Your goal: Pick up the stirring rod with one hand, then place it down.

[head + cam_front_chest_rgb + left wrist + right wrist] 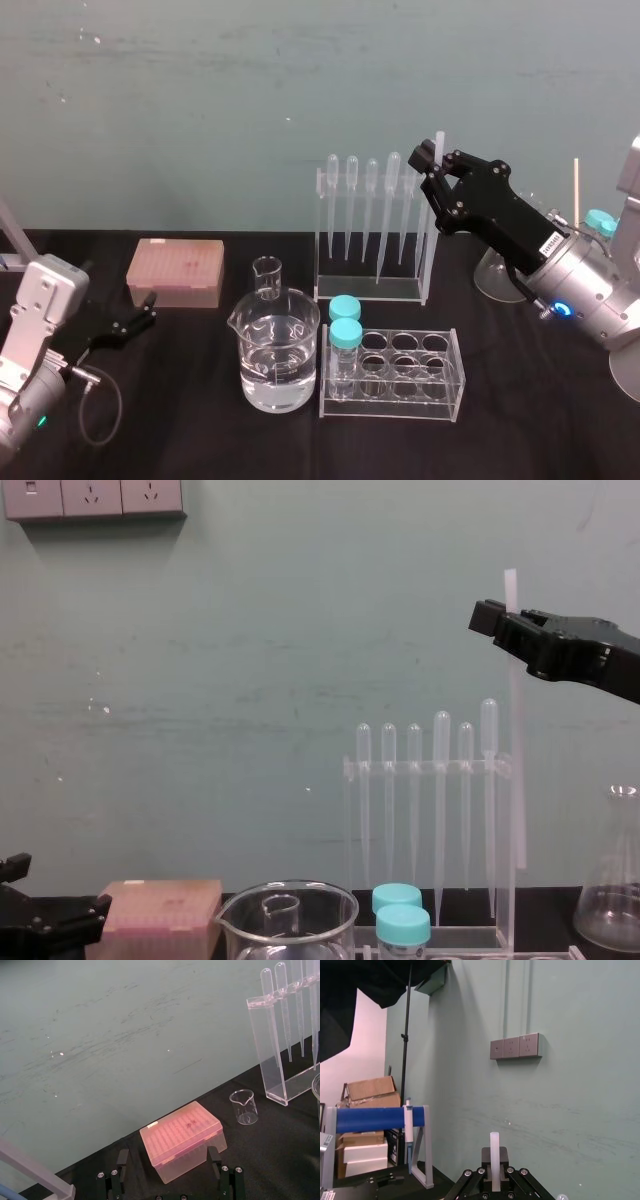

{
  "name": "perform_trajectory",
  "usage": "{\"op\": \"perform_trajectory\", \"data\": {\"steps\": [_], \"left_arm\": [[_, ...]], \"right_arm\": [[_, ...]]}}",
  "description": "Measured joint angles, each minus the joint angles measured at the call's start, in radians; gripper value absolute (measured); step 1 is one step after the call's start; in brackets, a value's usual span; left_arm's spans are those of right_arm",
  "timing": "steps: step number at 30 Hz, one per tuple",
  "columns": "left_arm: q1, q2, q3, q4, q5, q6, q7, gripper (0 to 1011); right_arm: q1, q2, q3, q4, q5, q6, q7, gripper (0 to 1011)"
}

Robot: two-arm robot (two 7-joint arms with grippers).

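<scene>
You have six clear plastic bulb-topped pipettes in one clear acrylic pipette rack at frame centre. Below it are two clear glass beakers and two blue-capped tubes in one clear tube rack. There is one pink tip box at the left and one translucent-white stirring rod.

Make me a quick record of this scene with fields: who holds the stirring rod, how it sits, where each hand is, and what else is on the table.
Rod holder: right hand, shut on the stirring rod
Rod pose: upright, in the air beside the right end of the pipette rack
Left hand: open, low over the left of the table, beside the pink tip box
Also on table: beaker of water; tube rack with two teal-capped tubes
</scene>
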Motion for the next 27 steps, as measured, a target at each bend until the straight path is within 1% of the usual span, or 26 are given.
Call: {"op": "perform_trajectory", "data": {"steps": [27], "left_arm": [[0.000, 0.000, 0.000, 0.000, 0.000, 0.000, 0.000, 1000]], "right_arm": [[0.005, 0.004, -0.011, 0.010, 0.005, 0.000, 0.013, 78]]}}
